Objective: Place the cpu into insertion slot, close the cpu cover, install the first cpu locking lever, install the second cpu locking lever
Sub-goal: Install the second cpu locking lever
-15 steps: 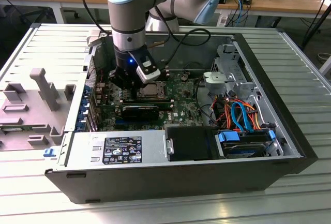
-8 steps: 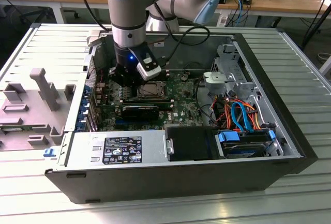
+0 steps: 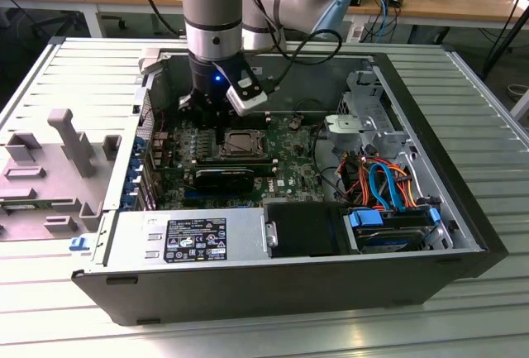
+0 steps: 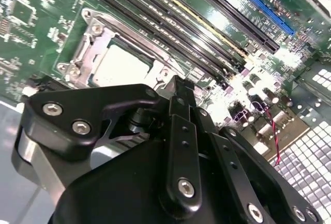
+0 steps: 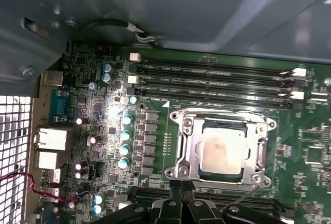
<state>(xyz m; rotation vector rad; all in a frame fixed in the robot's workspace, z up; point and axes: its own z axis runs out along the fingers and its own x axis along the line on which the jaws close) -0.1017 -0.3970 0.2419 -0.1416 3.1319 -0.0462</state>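
I counted one cpu (image 5: 221, 150) lying flat in one insertion slot (image 5: 181, 151), one cpu cover (image 5: 261, 149) down; gripper (image 5: 181, 183) fingers were pressed together, empty

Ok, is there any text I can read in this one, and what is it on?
Black label on the power supply box: white print, too small to read.
Memory slots: white lettering, too blurred to read.
Green board: tiny markings, unreadable.
No text can be quoted.
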